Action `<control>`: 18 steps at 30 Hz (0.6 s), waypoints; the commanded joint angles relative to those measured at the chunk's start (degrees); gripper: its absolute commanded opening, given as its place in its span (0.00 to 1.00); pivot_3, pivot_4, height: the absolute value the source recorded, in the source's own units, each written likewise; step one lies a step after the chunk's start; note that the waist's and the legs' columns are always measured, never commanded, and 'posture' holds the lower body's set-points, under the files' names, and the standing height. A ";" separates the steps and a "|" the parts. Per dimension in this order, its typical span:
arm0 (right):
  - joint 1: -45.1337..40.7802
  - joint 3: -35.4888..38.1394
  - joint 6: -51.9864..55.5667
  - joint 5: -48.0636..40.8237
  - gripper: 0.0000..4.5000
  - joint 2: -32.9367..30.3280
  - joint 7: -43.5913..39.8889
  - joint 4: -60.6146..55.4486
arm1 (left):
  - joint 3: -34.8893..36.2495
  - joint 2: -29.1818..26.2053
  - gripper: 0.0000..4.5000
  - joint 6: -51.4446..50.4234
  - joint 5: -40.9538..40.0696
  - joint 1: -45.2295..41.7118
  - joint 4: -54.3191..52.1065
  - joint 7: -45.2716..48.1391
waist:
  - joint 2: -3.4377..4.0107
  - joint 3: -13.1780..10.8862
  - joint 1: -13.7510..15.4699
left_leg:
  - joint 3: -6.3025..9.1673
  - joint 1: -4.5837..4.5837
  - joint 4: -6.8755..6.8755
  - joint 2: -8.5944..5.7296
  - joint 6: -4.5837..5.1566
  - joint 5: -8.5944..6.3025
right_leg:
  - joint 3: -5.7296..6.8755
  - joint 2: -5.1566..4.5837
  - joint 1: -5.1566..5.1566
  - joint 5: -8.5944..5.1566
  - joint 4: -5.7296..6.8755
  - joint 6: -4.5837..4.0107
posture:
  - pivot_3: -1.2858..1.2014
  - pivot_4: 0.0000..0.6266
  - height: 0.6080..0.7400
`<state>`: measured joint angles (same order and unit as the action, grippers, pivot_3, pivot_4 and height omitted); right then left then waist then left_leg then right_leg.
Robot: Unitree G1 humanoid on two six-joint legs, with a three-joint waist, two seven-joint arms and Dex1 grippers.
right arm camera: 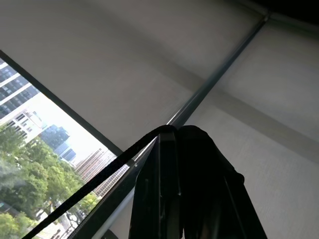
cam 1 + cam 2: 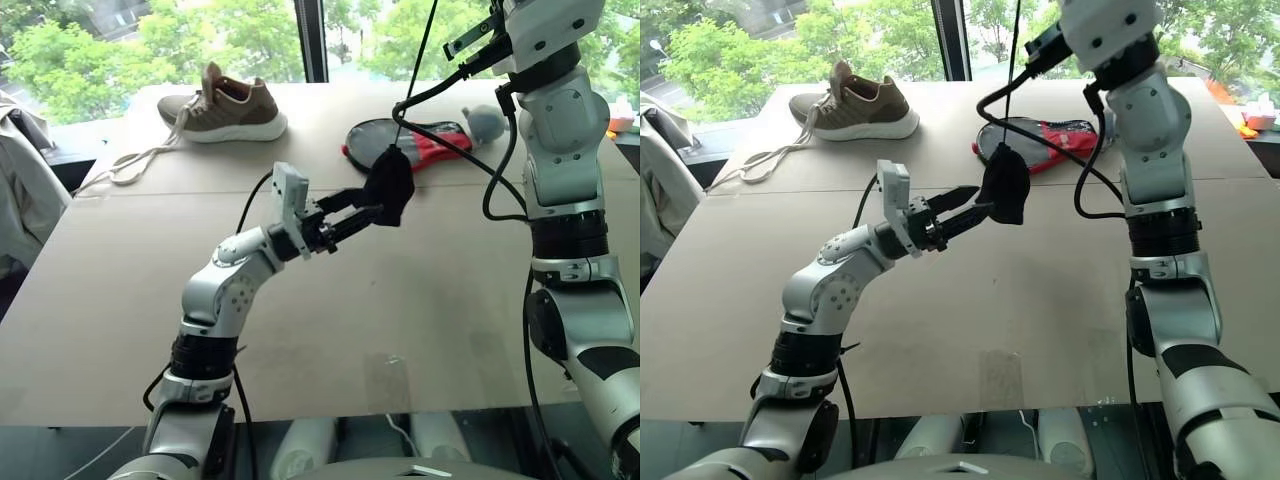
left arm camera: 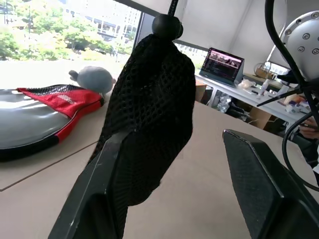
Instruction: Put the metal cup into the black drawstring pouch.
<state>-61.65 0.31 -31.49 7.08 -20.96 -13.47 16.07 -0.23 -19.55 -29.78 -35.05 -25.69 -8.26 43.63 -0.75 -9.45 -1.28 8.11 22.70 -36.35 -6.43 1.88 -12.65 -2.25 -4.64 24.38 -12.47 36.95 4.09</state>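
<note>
The black drawstring pouch (image 2: pixel 390 185) hangs in the air above the table (image 2: pixel 420 300) from its thin cord (image 2: pixel 415 70), which runs straight up out of the head views. My right gripper (image 1: pixel 174 133) is raised high and shut on that cord. My left gripper (image 2: pixel 372 210) reaches level toward the pouch from the left and stands open. In the left wrist view the mesh pouch (image 3: pixel 149 114) lies against one finger (image 3: pixel 99 189), while the other finger (image 3: pixel 259 174) is clear of it. The metal cup is hidden.
A brown shoe (image 2: pixel 225 108) with loose laces sits at the far left of the table. Behind the pouch lie a round black-and-red paddle case (image 2: pixel 415 140) and a grey plush toy (image 2: pixel 485 122). A jacket (image 2: pixel 20 190) hangs at the left edge.
</note>
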 commanded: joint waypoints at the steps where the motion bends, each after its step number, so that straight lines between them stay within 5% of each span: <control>1: -0.75 0.24 -0.10 -2.09 0.00 0.17 -0.80 -2.64 | 2.89 -1.63 0.65 0.70 -0.13 1.60 -2.36 -0.71 | 0.00 0.00 -0.01 | 0.00 0.00 0.00 0.00 0.00 0.00 | -0.01 0.00 0.01 0.00 0.01 0.00 | 0.52 0.24 0.97; 13: 8.46 -0.98 8.45 -11.16 0.00 -1.56 -11.64 -11.05 | 10.29 -9.81 0.65 -5.98 -9.40 10.52 -9.86 2.12 | -0.01 0.01 -0.24 | -0.03 0.03 0.03 0.02 0.01 0.00 | -0.04 0.00 0.04 0.00 0.00 -0.01 | 0.52 0.24 0.97; 18: 25.71 -1.84 19.28 -17.95 0.42 -11.66 -26.24 -17.97 | 11.48 -14.87 0.66 -8.63 -10.00 20.82 -14.12 3.92 | 0.00 0.01 0.02 | -0.04 0.03 0.05 0.03 0.02 -0.02 | -0.07 -0.02 0.03 0.00 -0.06 -0.01 | 0.52 0.24 0.97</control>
<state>-38.40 -2.49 -15.09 -7.63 -30.33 -35.30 1.52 9.70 -32.96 -38.40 -44.66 -7.03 -19.49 46.29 -0.75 -9.44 -1.26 8.04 22.74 -36.28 -6.40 1.90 -12.67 -2.33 -4.66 24.43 -12.47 36.88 4.08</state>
